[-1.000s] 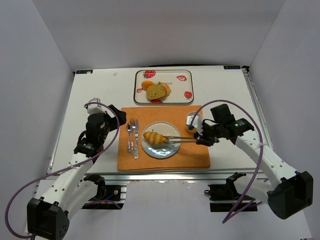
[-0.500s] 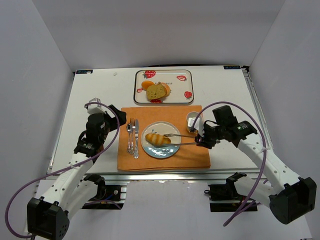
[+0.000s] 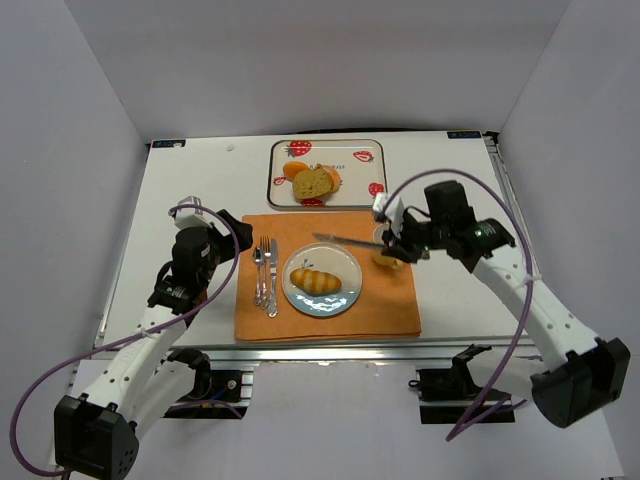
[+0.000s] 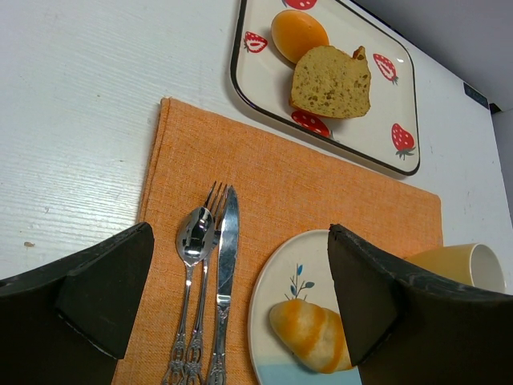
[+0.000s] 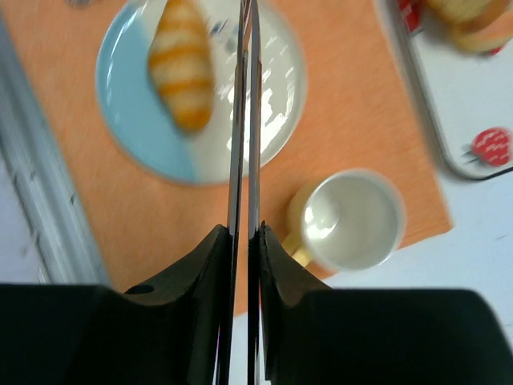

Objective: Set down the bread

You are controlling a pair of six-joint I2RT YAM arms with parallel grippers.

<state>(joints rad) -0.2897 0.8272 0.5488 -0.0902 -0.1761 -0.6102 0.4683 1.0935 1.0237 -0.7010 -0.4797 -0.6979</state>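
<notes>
From the top view, the bread (image 3: 315, 281) lies on a round plate (image 3: 350, 294). The plate sits in the middle of an orange mat (image 3: 390, 312) on the white counter (image 3: 450, 165). A spoon, a fork and a knife (image 3: 265, 275) lie side by side on the mat, just left of the plate. Behind the mat is a tray (image 3: 376, 168) with strawberry pictures, and it has more bread pieces (image 3: 312, 182) on it. The right hand (image 3: 392, 245) is above the back right part of the mat, over a cup (image 3: 384, 257). It is squeezed tight on thin metal tongs (image 3: 345, 241) that point left, behind the plate. The tongs are not touching the bread. The left hand (image 3: 222, 232) is at the left edge of the mat.

From the left wrist, the left hand (image 4: 240, 233) is spread wide and holds nothing. Between its fingers (image 4: 104, 297) you can see the spoon (image 4: 191, 241), the knife (image 4: 226, 249) and the bread (image 4: 309, 335) on the plate (image 4: 272, 297).

From the right wrist, the right hand (image 5: 246, 241) pinches the tongs (image 5: 244, 120) so the two arms are pressed together with nothing between them. Below them is the plate (image 5: 136, 96) with the bread (image 5: 186, 68) on it. The empty cup (image 5: 349, 220) stands on the mat (image 5: 345, 120) near the plate.
</notes>
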